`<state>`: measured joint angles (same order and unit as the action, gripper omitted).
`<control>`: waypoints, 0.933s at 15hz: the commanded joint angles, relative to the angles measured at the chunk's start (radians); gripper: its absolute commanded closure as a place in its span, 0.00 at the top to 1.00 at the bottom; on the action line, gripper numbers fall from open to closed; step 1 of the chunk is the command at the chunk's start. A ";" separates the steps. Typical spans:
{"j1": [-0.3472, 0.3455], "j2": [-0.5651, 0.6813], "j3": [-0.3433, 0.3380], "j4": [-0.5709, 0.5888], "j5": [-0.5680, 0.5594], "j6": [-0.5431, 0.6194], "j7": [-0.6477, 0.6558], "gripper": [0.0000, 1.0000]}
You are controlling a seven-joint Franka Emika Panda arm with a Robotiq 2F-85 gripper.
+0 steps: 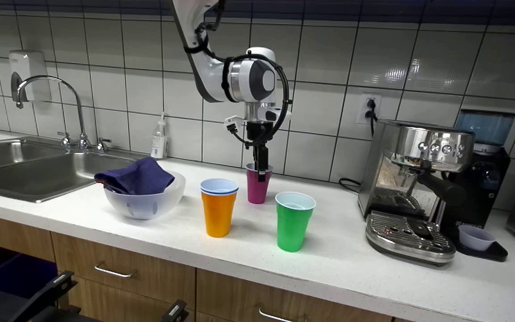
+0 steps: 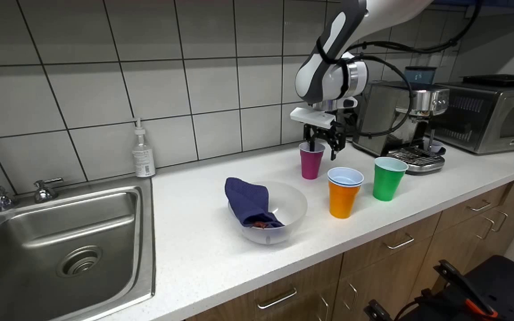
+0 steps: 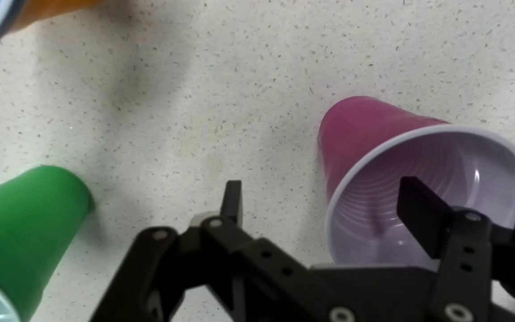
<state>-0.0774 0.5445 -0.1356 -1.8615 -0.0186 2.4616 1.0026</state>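
Gripper [image 3: 322, 197], spread wide, is straddling the wall of the magenta cup [image 2: 311, 164] below, probably needing a light, level pinch.

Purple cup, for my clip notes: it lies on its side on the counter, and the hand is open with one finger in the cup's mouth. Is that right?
Not quite: the purple cup stands upright on the counter, not on its side, as both exterior views show. The hand is indeed open, with one finger in the cup's mouth.
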 commanded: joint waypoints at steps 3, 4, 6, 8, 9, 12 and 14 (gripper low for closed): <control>0.009 0.026 -0.017 0.043 0.044 -0.034 -0.036 0.42; 0.009 0.026 -0.018 0.043 0.046 -0.034 -0.036 0.34; 0.009 0.026 -0.017 0.045 0.051 -0.036 -0.041 0.18; 0.009 0.027 -0.017 0.047 0.052 -0.038 -0.044 0.03; 0.010 0.026 -0.017 0.047 0.052 -0.038 -0.045 0.00; 0.011 0.021 -0.018 0.049 0.052 -0.037 -0.047 0.00; 0.010 0.012 -0.018 0.043 0.052 -0.036 -0.052 0.01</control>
<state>-0.0762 0.5592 -0.1418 -1.8363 0.0067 2.4602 0.9919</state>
